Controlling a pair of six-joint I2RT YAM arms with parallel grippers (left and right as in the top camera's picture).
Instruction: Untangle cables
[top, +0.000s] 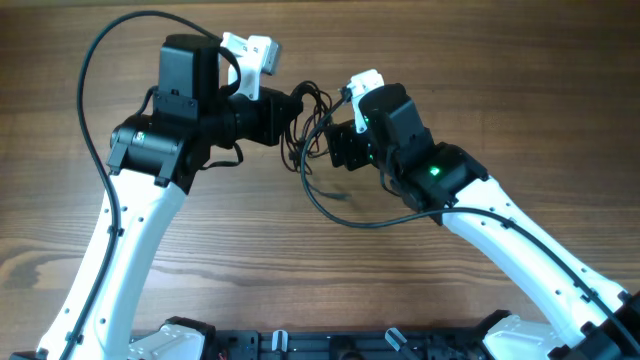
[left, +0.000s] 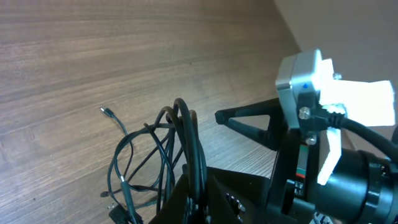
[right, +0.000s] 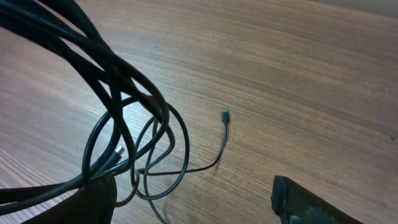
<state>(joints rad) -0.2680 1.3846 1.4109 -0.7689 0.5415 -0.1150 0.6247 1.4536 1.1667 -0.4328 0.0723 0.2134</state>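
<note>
The cables (top: 312, 112) are a thin black tangle of loops hanging between my two grippers above the wood table. My left gripper (top: 298, 106) is shut on several strands; in the left wrist view the strands (left: 186, 137) run up out of its jaws (left: 199, 200), and one small plug end (left: 106, 112) hangs above the table. My right gripper (top: 336, 142) is open right next to the bundle. In the right wrist view its fingers (right: 186, 196) are wide apart, loops (right: 134, 124) drape over the left finger, and a plug end (right: 225, 114) hangs above the wood.
One long black strand (top: 345, 220) trails down from the right wrist camera and curves back along the right arm. The right arm's wrist camera (left: 311, 81) sits close to my left gripper. The wood table (top: 300, 290) stretches on all sides.
</note>
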